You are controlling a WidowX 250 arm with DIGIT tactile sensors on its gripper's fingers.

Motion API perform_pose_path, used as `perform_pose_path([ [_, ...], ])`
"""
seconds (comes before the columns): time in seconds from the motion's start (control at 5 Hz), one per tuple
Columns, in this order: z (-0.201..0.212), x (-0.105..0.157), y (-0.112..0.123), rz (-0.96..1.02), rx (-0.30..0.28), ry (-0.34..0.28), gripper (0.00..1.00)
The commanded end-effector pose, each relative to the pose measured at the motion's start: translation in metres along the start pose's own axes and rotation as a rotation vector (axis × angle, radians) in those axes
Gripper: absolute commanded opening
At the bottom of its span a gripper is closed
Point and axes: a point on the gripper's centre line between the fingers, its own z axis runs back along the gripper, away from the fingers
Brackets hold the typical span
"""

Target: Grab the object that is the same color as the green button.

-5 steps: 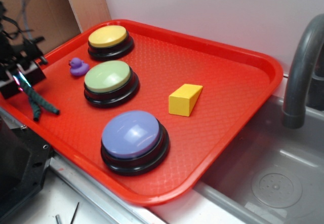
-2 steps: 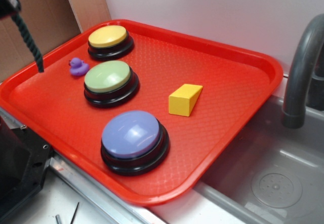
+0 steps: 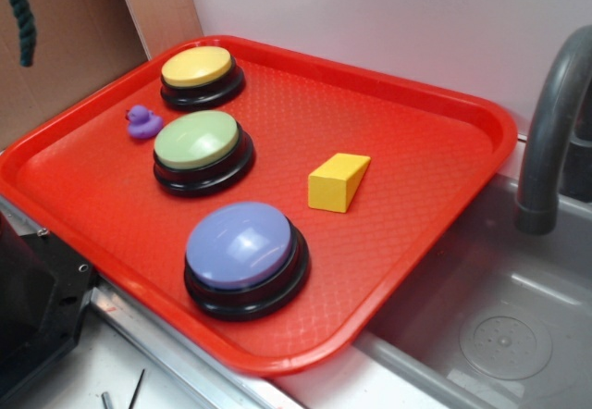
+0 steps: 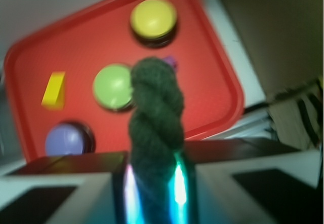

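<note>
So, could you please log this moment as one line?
hand: shut on rope | rope: lifted above tray | green button: untouched

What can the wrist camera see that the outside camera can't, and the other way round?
Only the wrist view shows the gripper, its jaws shut on the dark green rope piece. Only the exterior view shows the sink and grey faucet; there just the rope's end hangs in at top left. Both show the red tray, green button, yellow button, purple button, yellow wedge and purple duck.
</note>
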Motion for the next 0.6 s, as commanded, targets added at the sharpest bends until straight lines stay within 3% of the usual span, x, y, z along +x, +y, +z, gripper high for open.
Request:
perform_pose_path([
  [0.0, 0.004, 0.001, 0.010, -0.180, -0.013, -0.021, 0.00],
  [0.2, -0.003, 0.008, 0.012, -0.192, 0.034, -0.013, 0.00],
  [0.4, -0.007, 0.010, 0.012, -0.183, 0.023, 0.010, 0.00],
])
